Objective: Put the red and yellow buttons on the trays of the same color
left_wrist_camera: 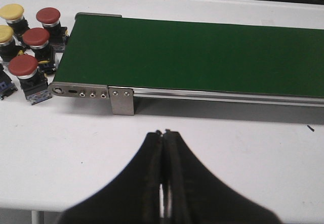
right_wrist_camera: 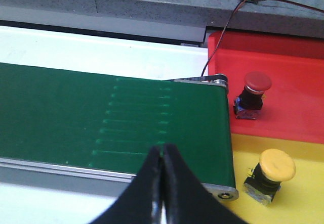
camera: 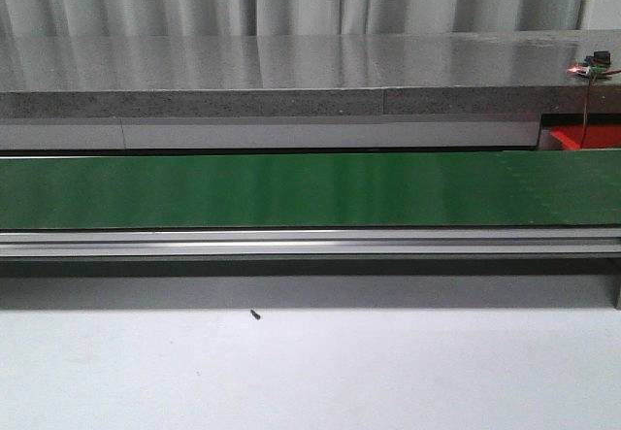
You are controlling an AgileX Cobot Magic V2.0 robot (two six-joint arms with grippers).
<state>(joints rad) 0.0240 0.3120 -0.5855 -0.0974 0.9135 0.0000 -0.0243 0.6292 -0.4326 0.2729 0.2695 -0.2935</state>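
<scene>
Left gripper (left_wrist_camera: pixel 163 133): hovering over the white table (left_wrist_camera: pixel 152 148) just short of the belt's metal side rail, fingers pressed together, gripping nothing.
Right gripper (right_wrist_camera: pixel 162 147): hanging over the near edge of the green belt (right_wrist_camera: pixel 101 118), fingers closed tip to tip, carrying nothing.
Waiting buttons: three red buttons (left_wrist_camera: pixel 24 66) and two yellow buttons (left_wrist_camera: pixel 11 11) are standing in a cluster on the table at 9 o'clock of the belt's end in the left wrist view.
Red tray (right_wrist_camera: pixel 293 72): lying past the belt's other end, at 3 o'clock of it; one red button (right_wrist_camera: pixel 257 82) is sitting upright in it.
Yellow tray (right_wrist_camera: pixel 304 204): lying just beside the red tray, at its 6 o'clock, with one yellow button (right_wrist_camera: pixel 276 164) sitting in it.
Front view: only a corner of the red tray (camera: pixel 582 139) is showing, at 2 o'clock.
</scene>
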